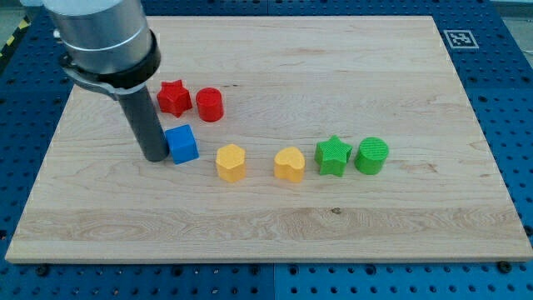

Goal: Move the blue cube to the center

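Observation:
The blue cube (pixel 182 143) sits on the wooden board (pixel 266 225), left of the board's middle. My tip (pixel 155 157) rests on the board right against the cube's left side, touching or nearly touching it. The dark rod rises from there to the grey arm body at the view's top left.
A red star block (pixel 173 97) and a red cylinder (pixel 210 104) lie just above the cube. To its right run a yellow hexagon block (pixel 231 162), a yellow heart block (pixel 290 164), a green star block (pixel 331 155) and a green cylinder (pixel 371 156).

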Robot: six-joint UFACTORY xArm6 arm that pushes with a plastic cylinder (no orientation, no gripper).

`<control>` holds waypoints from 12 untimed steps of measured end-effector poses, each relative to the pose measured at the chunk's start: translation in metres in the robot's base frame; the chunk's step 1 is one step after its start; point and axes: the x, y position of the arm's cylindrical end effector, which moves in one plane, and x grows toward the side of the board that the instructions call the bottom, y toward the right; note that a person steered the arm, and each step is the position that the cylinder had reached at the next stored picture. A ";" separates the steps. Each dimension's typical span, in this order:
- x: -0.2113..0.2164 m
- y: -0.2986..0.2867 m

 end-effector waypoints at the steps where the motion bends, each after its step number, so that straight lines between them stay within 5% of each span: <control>1: 0.000 0.023; 5: -0.036 0.112; 10: -0.055 0.135; 12: -0.010 0.156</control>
